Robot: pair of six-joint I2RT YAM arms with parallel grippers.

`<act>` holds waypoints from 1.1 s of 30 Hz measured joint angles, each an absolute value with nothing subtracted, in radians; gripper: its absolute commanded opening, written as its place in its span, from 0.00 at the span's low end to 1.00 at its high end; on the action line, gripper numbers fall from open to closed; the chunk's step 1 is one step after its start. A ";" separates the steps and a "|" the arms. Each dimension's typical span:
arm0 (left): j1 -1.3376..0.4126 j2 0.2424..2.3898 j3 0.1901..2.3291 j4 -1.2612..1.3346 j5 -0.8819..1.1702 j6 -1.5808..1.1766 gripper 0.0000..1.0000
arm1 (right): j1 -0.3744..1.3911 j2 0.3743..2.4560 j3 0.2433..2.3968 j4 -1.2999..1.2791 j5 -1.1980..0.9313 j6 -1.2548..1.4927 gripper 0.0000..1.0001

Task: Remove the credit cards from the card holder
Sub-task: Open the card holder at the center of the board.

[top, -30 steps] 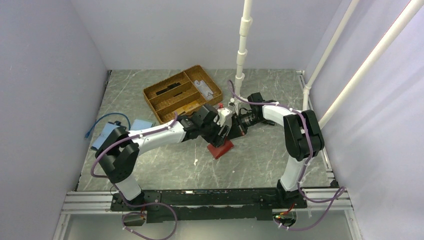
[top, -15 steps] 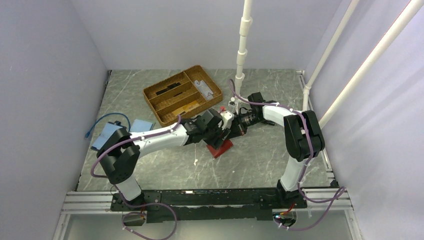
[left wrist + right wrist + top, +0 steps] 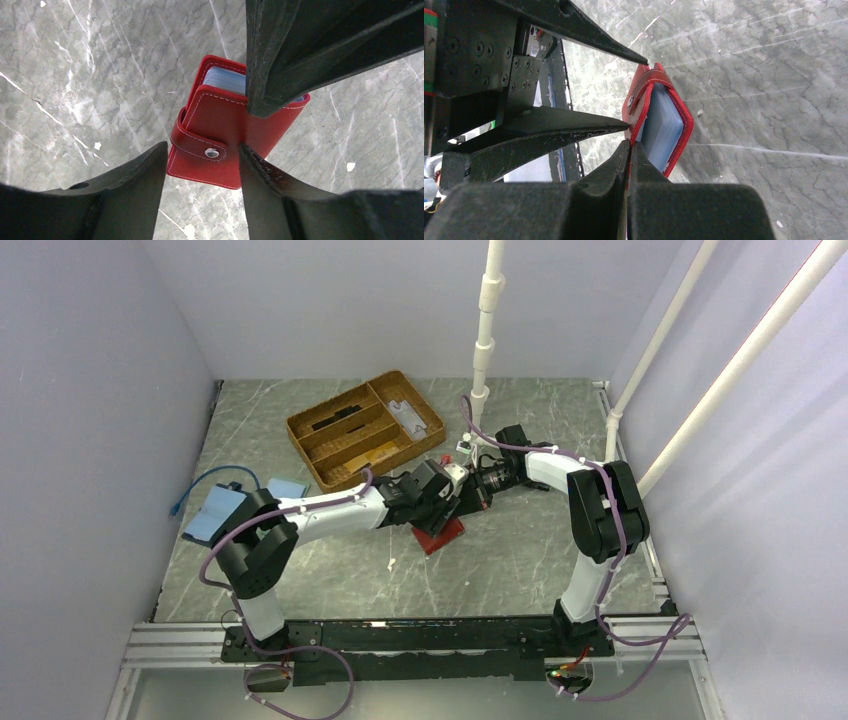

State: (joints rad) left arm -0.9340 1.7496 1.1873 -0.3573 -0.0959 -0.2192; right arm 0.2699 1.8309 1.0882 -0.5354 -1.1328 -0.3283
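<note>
Narrowing marks the left hand (image 3: 202,146) over the last second: it has come down toward the card holder (image 3: 220,150), and its fingers, still apart, now straddle the snap tab (image 3: 211,152) just beyond their tips. The right hand (image 3: 629,142) stays clamped shut on the holder's cover edge, holding it above the tabletop (image 3: 75,75). The tab looks still fastened and the credit cards (image 3: 661,132) sit inside, just past the right fingertips, so unsnapping appears to be the step in hand.
</note>
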 measured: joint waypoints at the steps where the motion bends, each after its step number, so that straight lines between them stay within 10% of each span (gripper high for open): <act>1: -0.934 1.752 1.191 -0.360 -0.096 -0.223 0.47 | 0.270 1.831 1.087 -0.534 -1.134 -0.328 0.00; 11: -0.941 1.773 1.225 -0.390 -0.117 -0.222 0.00 | 0.270 1.831 1.087 -0.519 -1.155 -0.321 0.00; 33: -0.867 1.739 1.246 -0.434 -0.021 -0.177 0.00 | 0.270 1.831 1.087 -0.521 -1.153 -0.348 0.00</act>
